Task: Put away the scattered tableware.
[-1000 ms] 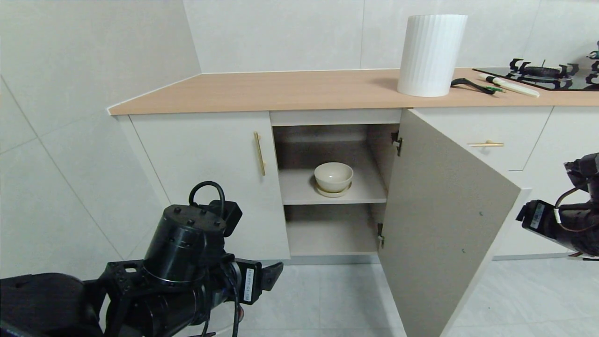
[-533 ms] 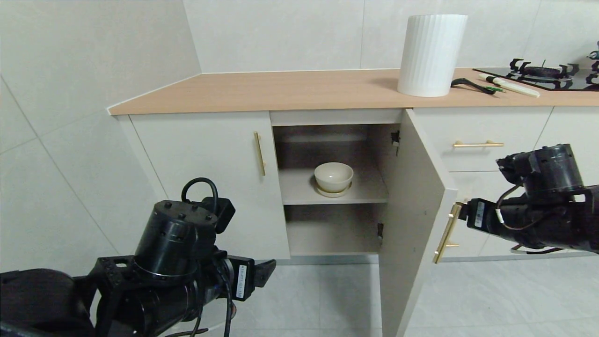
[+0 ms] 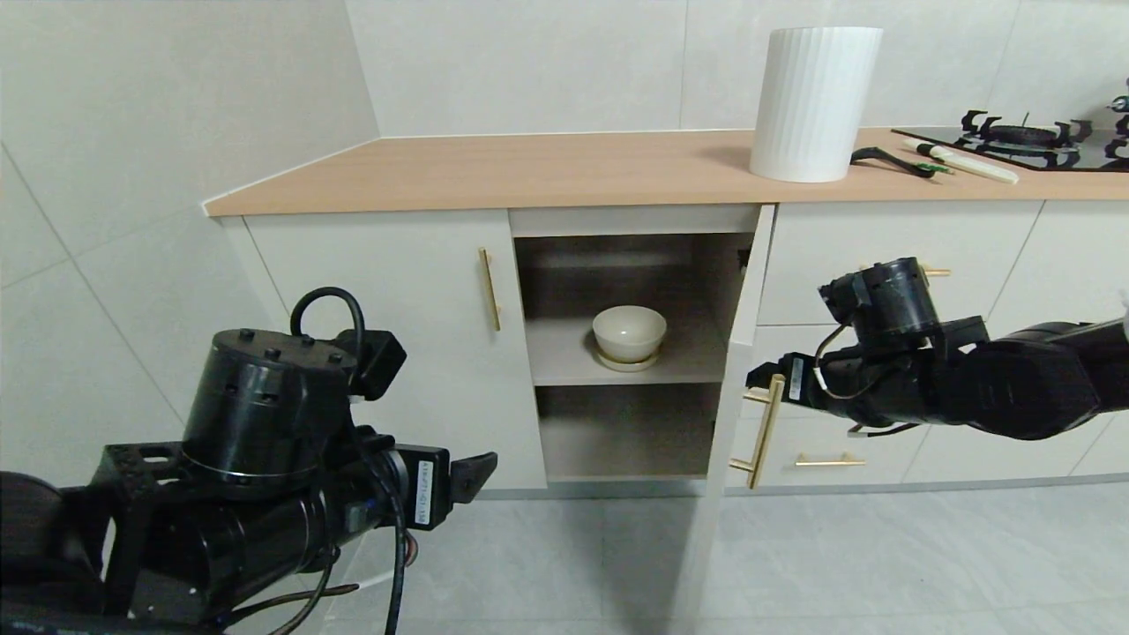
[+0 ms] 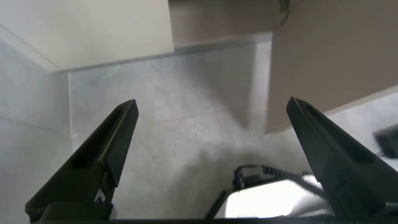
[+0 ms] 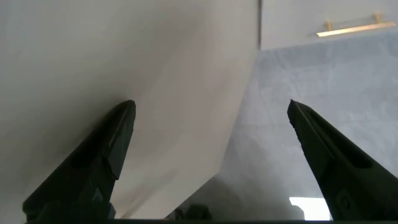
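Observation:
A cream bowl (image 3: 628, 331) sits on a small plate (image 3: 628, 362) on the middle shelf (image 3: 564, 357) of the open cabinet. The cabinet door (image 3: 737, 335) stands nearly edge-on to me, its gold handle (image 3: 763, 429) facing right. My right gripper (image 3: 760, 377) is at the door's outer face beside that handle. It is open, and in the right wrist view (image 5: 211, 149) the pale door panel (image 5: 143, 81) lies close between its fingers. My left gripper (image 3: 472, 472) hangs low to the left of the cabinet, open and holding nothing, above the floor (image 4: 211, 155).
A tall white ribbed container (image 3: 813, 101), a black utensil (image 3: 891, 160) and a pale stick-like utensil (image 3: 960, 162) lie on the wooden countertop (image 3: 529, 168) beside a gas hob (image 3: 1023, 137). The left cabinet door (image 3: 397, 335) is closed. Drawers with gold handles (image 3: 826, 459) lie to the right.
My right arm has swung left with the cabinet door, which has turned from wide open to nearly edge-on. My left arm has drawn back and slightly higher to the left.

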